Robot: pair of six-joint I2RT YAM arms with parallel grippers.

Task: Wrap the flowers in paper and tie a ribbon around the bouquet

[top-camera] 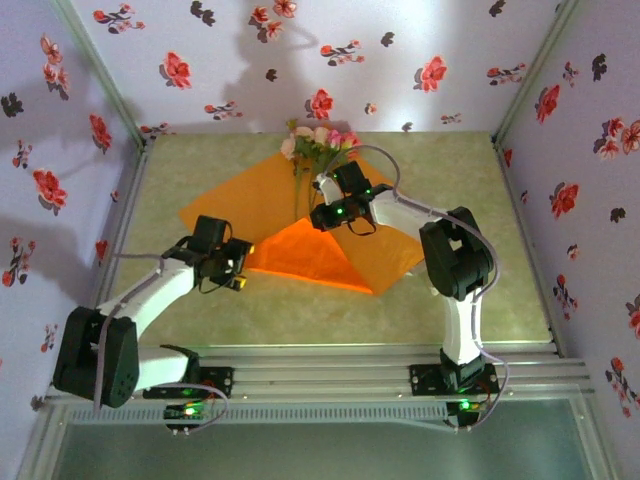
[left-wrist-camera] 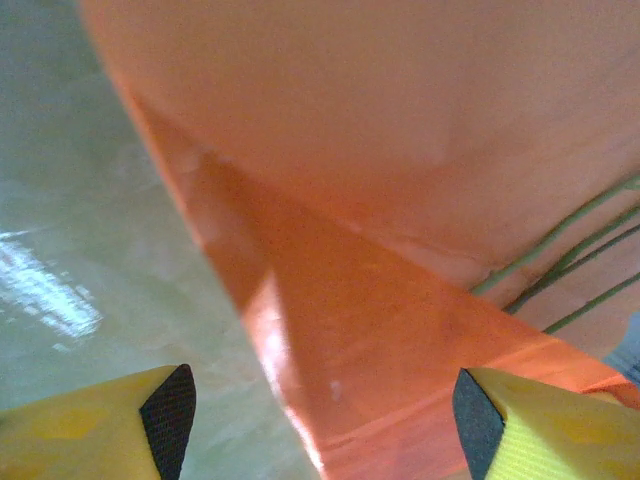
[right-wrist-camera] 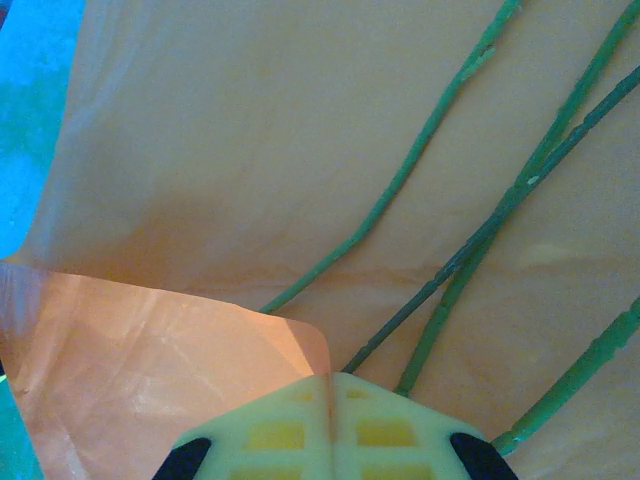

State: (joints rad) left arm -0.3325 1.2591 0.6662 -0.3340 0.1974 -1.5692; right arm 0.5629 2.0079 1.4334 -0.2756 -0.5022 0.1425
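Note:
The orange paper (top-camera: 235,205) lies flat on the table, its near corner folded up and over as a brighter flap (top-camera: 300,255). The flowers (top-camera: 318,140) rest on it, blooms at the far edge and green stems (right-wrist-camera: 420,150) running down the sheet. My right gripper (top-camera: 330,215) is over the stems, shut on the flap's corner (right-wrist-camera: 290,345); its closed jaws (right-wrist-camera: 333,378) pinch the paper. My left gripper (top-camera: 238,270) is at the flap's left end, open, its fingertips (left-wrist-camera: 168,415) astride the paper's folded edge (left-wrist-camera: 290,400) with nothing held. The ribbon is out of view.
Pale green tabletop (top-camera: 450,290) lies all around the sheet. Flower-print walls (top-camera: 580,200) close in the left, right and back. A metal rail (top-camera: 330,365) carrying both arm bases runs along the near edge.

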